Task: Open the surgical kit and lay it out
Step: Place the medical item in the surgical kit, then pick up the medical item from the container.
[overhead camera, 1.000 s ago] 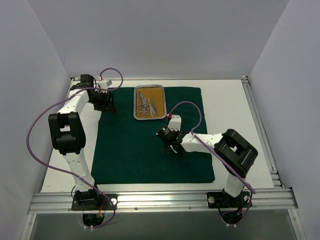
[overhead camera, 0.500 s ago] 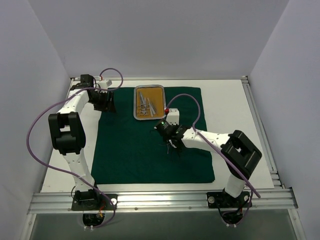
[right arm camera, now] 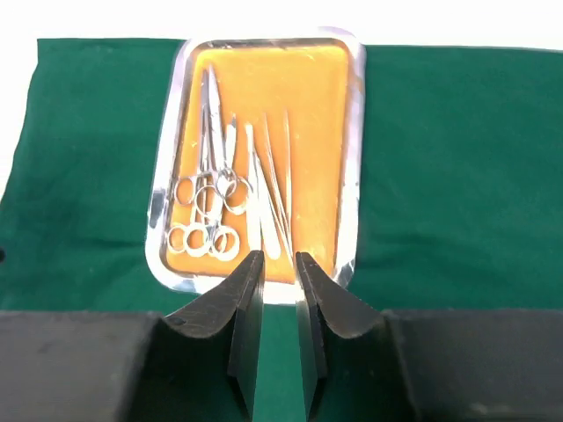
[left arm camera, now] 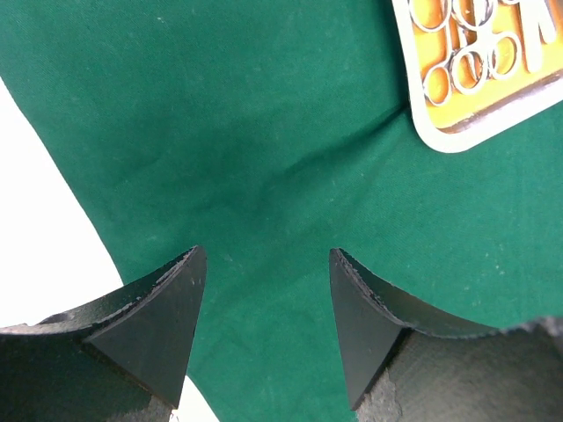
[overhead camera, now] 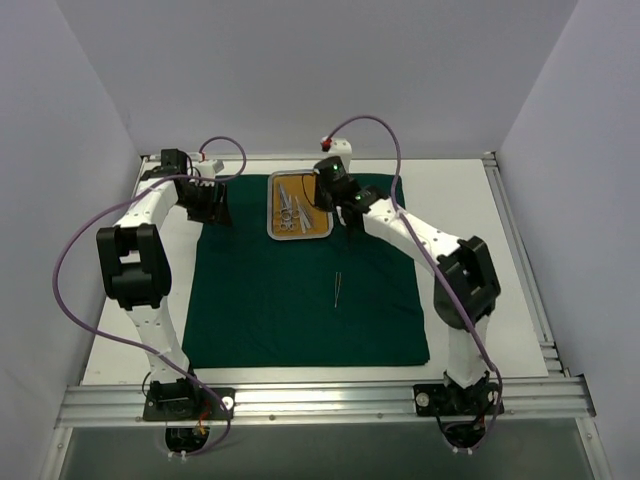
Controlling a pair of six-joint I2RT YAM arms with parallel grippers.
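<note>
The right gripper [right arm camera: 279, 257] has its jaws nearly together, a narrow slit between them, holding nothing. It hangs just before the near rim of the rounded-corner steel tray [right arm camera: 356, 158]. The tray's floor is orange-brown and carries silver ring-handled scissor instruments [right arm camera: 211, 207] beside straight tweezers [right arm camera: 274, 189].

The left gripper [left arm camera: 266, 255] stands wide apart and empty over the left edge of the matte dark green cloth wrap [right arm camera: 457, 158], which is spread flat on the white worktop [overhead camera: 450, 185].

Only the top view shows one slender silver instrument [overhead camera: 338, 289] lying on the cloth, well apart from the tray.
</note>
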